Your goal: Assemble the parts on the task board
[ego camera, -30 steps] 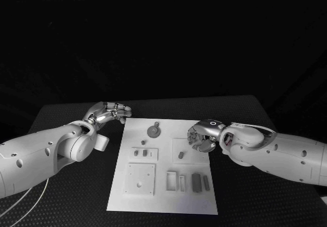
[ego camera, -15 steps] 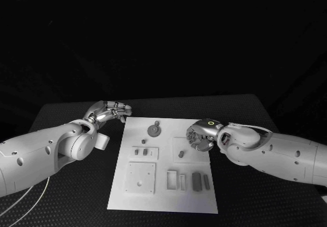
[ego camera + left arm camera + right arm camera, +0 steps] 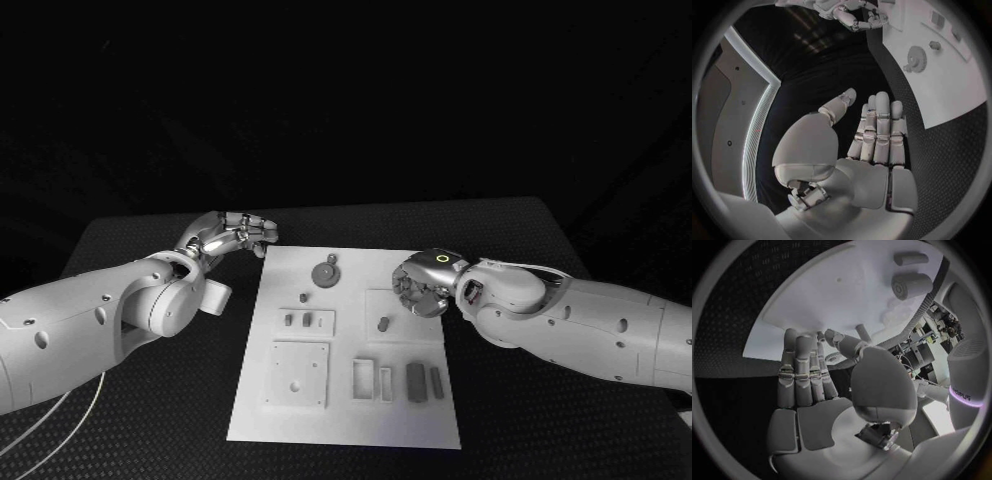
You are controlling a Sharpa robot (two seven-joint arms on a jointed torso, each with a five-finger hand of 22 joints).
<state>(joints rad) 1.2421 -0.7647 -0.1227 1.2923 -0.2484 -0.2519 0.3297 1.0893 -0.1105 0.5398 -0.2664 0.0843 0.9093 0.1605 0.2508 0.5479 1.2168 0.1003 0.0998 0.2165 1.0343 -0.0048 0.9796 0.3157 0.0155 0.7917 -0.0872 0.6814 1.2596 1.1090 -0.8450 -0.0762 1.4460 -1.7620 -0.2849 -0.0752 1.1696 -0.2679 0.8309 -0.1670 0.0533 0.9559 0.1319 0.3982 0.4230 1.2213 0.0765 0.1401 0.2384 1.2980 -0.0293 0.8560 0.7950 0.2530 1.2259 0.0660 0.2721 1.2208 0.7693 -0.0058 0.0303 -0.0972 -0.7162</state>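
Compared with 1 second ago, we see the right hand (image 3: pixel 421 288) has moved a little to the left and down, and its arm has come further in. The left hand (image 3: pixel 231 236) has stayed where it was.

In the right wrist view the right hand's fingers (image 3: pixel 797 371) are bent and close side by side, with the thumb a bit apart, and they hold nothing. They hang over the right side of the task board (image 3: pixel 346 420). A small grey peg (image 3: pixel 384 325) lies on the board just beside them, on the robot's side, not touching.

The left hand's fingers (image 3: pixel 879 131) are also bent, close together and holding nothing. They sit over the black table (image 3: pixel 144 400) just off the board's far left corner. The round gear part (image 3: pixel 327 273) lies on the board near them, between the 2 hands.

Closer to the robot, 2 dark bars (image 3: pixel 424 384) lie on the board, well apart from both hands.
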